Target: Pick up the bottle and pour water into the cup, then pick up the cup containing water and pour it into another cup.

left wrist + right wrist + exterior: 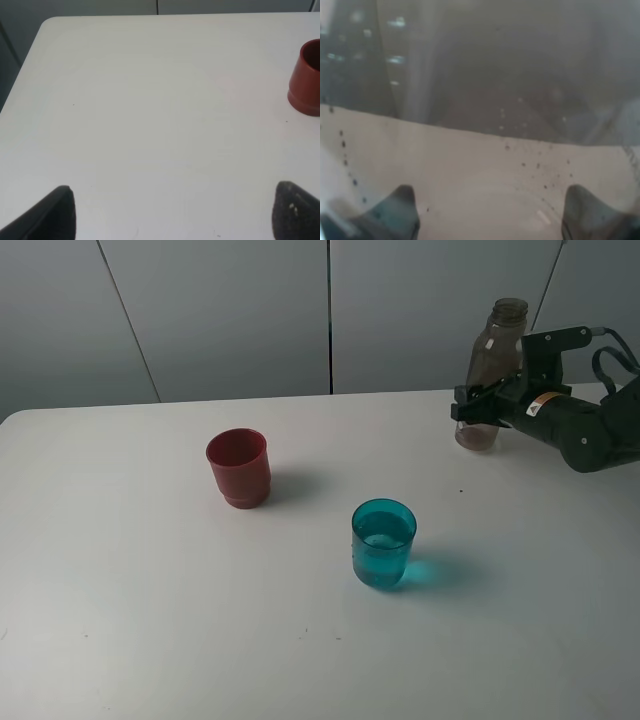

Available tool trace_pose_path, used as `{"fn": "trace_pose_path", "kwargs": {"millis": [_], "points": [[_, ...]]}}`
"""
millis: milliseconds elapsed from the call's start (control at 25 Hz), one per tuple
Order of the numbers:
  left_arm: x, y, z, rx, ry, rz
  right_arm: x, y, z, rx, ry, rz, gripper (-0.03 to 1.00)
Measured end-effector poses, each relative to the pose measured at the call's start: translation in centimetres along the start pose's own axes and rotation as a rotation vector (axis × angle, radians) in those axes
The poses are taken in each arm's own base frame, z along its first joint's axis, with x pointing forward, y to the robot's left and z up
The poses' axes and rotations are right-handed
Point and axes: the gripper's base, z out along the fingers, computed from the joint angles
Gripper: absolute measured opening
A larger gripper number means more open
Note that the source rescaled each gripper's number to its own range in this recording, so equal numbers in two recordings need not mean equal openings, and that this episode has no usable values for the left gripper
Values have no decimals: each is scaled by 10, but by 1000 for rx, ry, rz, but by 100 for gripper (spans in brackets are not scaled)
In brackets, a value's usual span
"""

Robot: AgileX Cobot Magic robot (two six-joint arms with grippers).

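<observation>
The smoky grey-brown bottle [497, 350] stands uncapped at the back right of the table, its base on or just above the surface. My right gripper [478, 400] is shut on its lower body; in the right wrist view the bottle [495, 75] fills the frame between the right gripper [490, 210] fingertips. The teal cup [383, 543] stands upright in the middle front with water in it. The red cup [238, 467] stands upright to its left and further back, also seen as the red cup [307, 80] in the left wrist view. My left gripper [175, 210] is open over bare table, holding nothing.
The white table [120, 590] runs wide to the left and front. Its back edge meets grey wall panels [230, 310]. The left arm does not show in the exterior high view.
</observation>
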Motion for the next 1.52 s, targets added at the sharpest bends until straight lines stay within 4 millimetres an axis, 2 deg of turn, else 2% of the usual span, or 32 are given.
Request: {"fn": "trace_pose_path", "kwargs": {"millis": [840, 880, 920, 1000, 1120, 1160, 1240, 1520], "points": [[0, 0, 0, 0, 0, 0, 5, 0, 0, -4, 60, 35, 0], [0, 0, 0, 0, 0, 0, 5, 0, 0, -4, 60, 35, 5], [0, 0, 0, 0, 0, 0, 5, 1, 0, -5, 60, 34, 17], [0, 0, 0, 0, 0, 0, 7, 1, -1, -5, 67, 35, 54], [0, 0, 0, 0, 0, 0, 11, 1, -4, -6, 81, 39, 91], [0, 0, 0, 0, 0, 0, 13, 2, -5, -7, 87, 40, 96], [0, 0, 0, 0, 0, 0, 17, 2, -7, -7, 101, 44, 99], [0, 0, 0, 0, 0, 0, 22, 6, -29, -9, 138, 49, 100]]}}
